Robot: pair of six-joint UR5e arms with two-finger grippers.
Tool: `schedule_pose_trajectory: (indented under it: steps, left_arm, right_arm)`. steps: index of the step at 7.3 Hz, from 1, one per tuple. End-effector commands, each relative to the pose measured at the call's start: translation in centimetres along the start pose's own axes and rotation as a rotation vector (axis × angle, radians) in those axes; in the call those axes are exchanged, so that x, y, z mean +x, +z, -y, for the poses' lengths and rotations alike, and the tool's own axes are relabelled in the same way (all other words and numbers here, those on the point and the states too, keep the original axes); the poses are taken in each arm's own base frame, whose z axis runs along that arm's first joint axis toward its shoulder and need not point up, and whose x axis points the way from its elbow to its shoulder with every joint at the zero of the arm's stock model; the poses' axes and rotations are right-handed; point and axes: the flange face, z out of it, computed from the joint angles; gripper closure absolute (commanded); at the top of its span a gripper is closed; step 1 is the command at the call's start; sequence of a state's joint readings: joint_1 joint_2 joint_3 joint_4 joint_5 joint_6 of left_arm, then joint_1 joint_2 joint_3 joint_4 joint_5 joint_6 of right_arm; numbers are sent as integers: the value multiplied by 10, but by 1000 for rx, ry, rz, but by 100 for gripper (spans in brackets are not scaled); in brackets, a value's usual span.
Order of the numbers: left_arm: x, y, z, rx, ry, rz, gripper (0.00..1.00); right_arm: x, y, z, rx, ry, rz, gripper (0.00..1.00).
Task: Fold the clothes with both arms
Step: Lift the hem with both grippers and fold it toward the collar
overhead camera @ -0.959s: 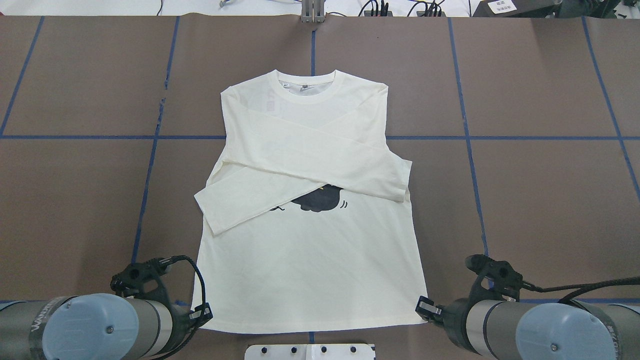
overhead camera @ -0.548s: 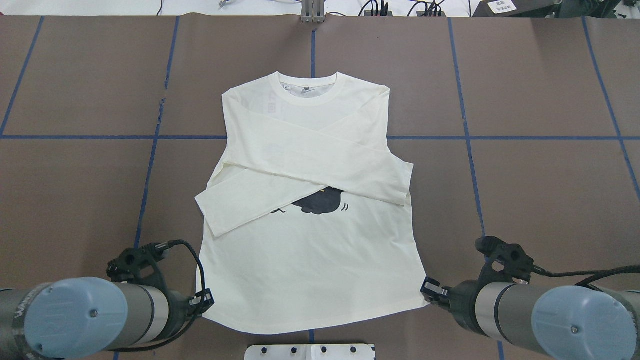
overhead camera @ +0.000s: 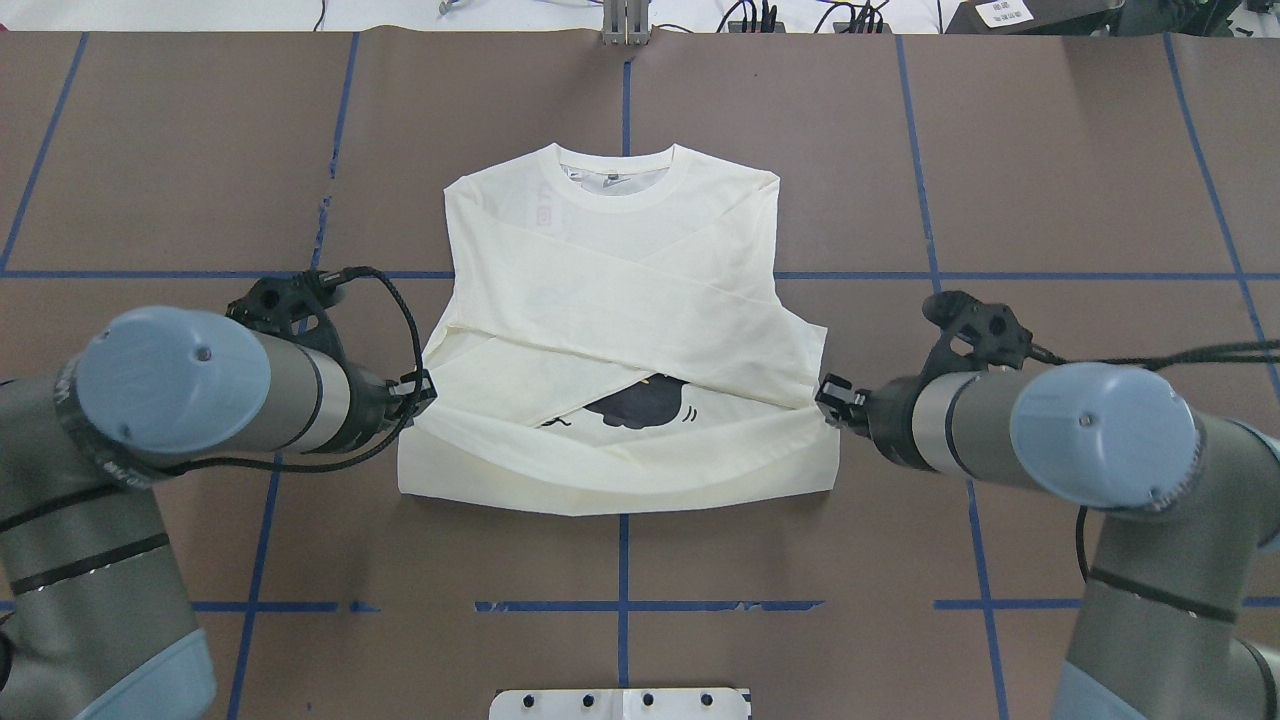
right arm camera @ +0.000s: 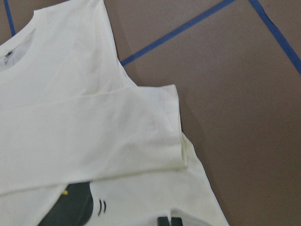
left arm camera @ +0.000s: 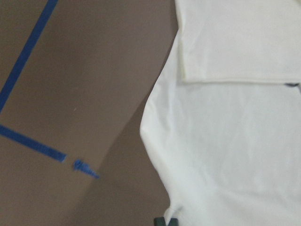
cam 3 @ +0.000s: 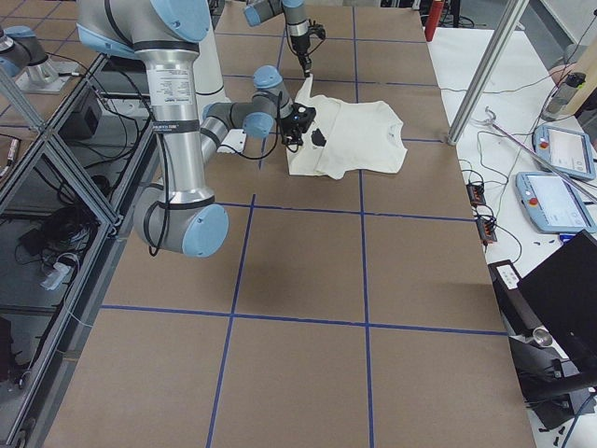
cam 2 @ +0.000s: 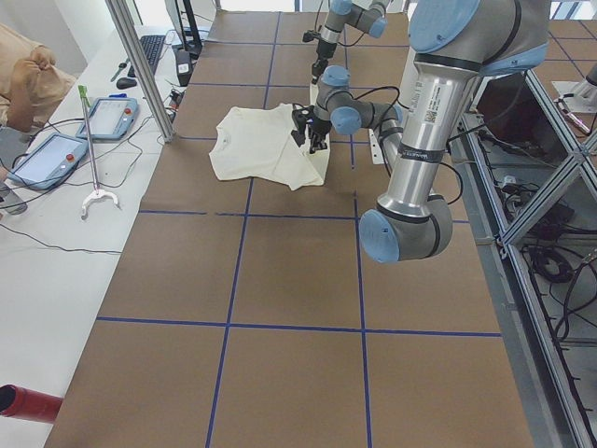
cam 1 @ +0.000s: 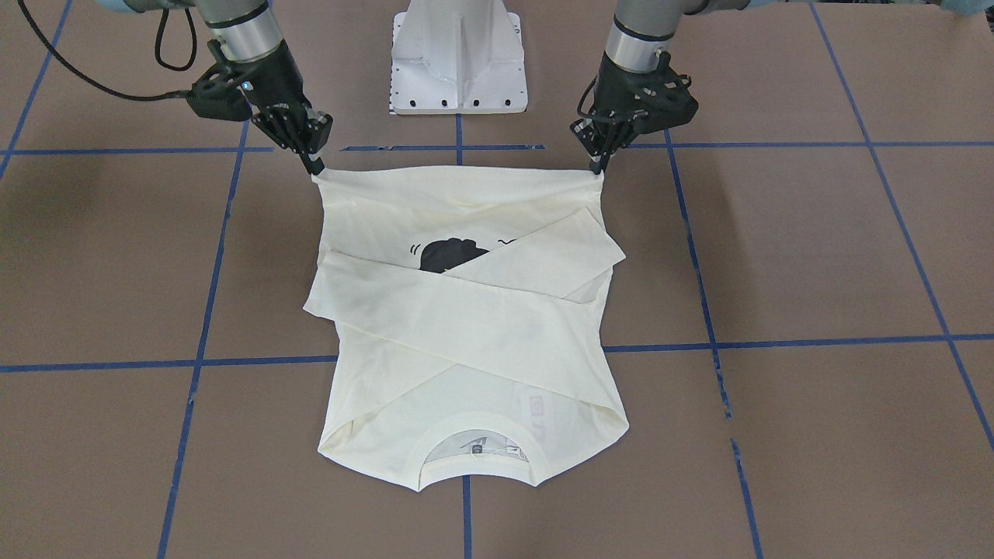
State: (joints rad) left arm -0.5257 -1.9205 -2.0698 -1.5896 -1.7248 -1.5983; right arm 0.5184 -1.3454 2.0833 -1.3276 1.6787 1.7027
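**Overhead and front views.** I see the cream shirt (overhead camera: 620,300) lying at the centre of the brown table (overhead camera: 1080,160). Its collar (overhead camera: 615,180) points away from the robot, and both sleeves are crossed over the chest. The left gripper (overhead camera: 424,387) pinches one hem corner and the right gripper (overhead camera: 826,392) the other. Each is clenched on cloth, as my front view confirms. The hem stretches between them, raised off the table, and the lower body bends into a rounded fold on the robot's side. The black cat print (overhead camera: 635,405) shows partly below the sleeves.
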Motion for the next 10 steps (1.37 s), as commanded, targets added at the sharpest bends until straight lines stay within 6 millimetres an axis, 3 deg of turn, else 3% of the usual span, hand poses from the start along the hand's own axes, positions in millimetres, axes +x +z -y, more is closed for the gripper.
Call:
schedule_pose_trajectory:
  steps: [1, 2, 5, 6, 7, 8, 10]
  left_arm:
    - [14, 29, 72, 79, 72, -19, 100]
    - [7, 44, 100, 112, 79, -35, 100]
    - [-6, 142, 153, 150, 60, -45, 100]
    - [-6, 145, 171, 170, 51, -68, 100]
    - [10, 137, 186, 190, 43, -85, 100]
    - [30, 129, 196, 202, 41, -105, 100]
    - [33, 126, 204, 212, 54, -105, 100]
  right_arm:
    - [-37, 42, 120, 20, -27, -59, 100]
    - [-48, 69, 149, 39, -47, -100, 100]
    - [-91, 128, 183, 51, -28, -179, 100]
    - [-105, 140, 189, 52, -21, -198, 100]
    - [-109, 145, 197, 57, -13, -209, 100]
    - [-102, 153, 201, 66, -9, -229, 100]
    - [-99, 158, 202, 76, -8, -242, 100]
